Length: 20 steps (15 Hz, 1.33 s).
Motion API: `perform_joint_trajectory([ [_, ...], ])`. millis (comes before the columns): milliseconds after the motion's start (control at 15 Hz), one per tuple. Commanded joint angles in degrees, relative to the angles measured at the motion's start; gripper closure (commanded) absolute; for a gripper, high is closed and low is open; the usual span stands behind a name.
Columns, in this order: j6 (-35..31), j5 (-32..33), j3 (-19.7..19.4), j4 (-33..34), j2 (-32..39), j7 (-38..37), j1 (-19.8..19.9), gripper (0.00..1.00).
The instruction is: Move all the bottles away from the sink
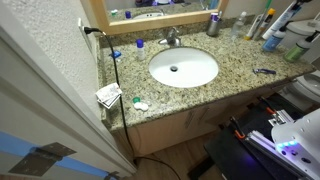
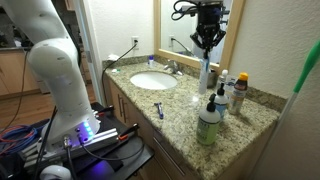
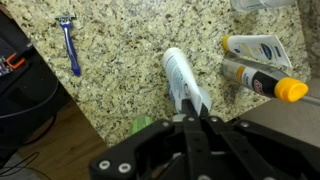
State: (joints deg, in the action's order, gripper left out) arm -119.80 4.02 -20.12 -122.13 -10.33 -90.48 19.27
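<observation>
My gripper (image 3: pixel 190 112) is shut on the top of a white bottle with a blue label (image 3: pixel 178 75). In an exterior view the gripper (image 2: pixel 207 48) holds that bottle (image 2: pixel 205 72) upright over the granite counter, to the right of the sink (image 2: pixel 153 81). Whether its base touches the counter I cannot tell. Beside it stand a white bottle (image 3: pixel 255 47), an orange-capped bottle (image 3: pixel 262 81) and a green soap bottle (image 2: pixel 209 124). In the other exterior view the bottles (image 1: pixel 268 24) cluster at the counter's far right, away from the sink (image 1: pixel 183 68).
A blue razor (image 3: pixel 68 44) lies on the counter near its front edge, also seen in both exterior views (image 2: pixel 158 109) (image 1: pixel 265 71). The faucet (image 2: pixel 172 67) and mirror are behind the sink. A silver cup (image 1: pixel 213 24) stands by the wall. Papers (image 1: pixel 108 95) lie left of the sink.
</observation>
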Motion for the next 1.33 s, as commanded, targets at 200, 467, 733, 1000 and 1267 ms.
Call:
perform_joint_trajectory([
  [200,-5.43,1.42,3.06,-3.07,5.95,-5.99,-0.60,0.99],
  [467,-10.00,6.27,6.57,-4.63,9.80,-15.92,-3.66,0.99],
  [733,-10.91,10.19,8.32,-3.60,11.07,-25.69,-6.36,0.99],
  [1000,-9.36,8.73,4.61,-4.95,7.33,-25.15,-3.53,0.99],
  [1267,-8.98,6.28,0.51,-4.23,7.62,-24.53,-0.18,0.99],
])
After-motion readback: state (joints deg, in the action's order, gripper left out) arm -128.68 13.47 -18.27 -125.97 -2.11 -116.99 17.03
